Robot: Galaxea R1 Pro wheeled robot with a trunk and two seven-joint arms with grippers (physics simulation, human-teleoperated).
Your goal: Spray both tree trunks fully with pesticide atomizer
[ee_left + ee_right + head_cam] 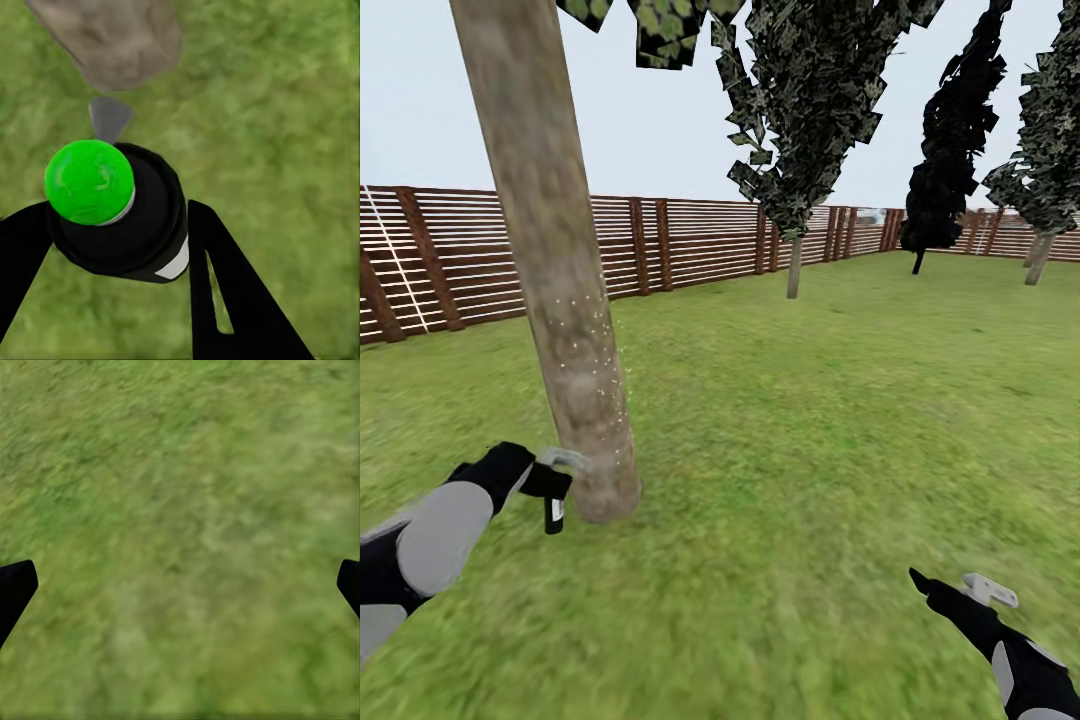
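Head view: atomizer (pixel 554 497) beside tree trunk (pixel 550 250).

The trunk (pixel 555 270) at the left of the frame is mottled grey-brown, flecked with tiny white dots low down. The bottle (pixel 124 217) is black with a white label patch and a bright green cap. The fence (pixel 690 240) shows brown horizontal slats above green, patchy grass (pixel 810 450).

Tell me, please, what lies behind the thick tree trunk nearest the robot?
Behind the tree trunk runs the wooden fence at the lawn's edge. The trunk covers a strip of fence and grass, so what stands there cannot be seen.
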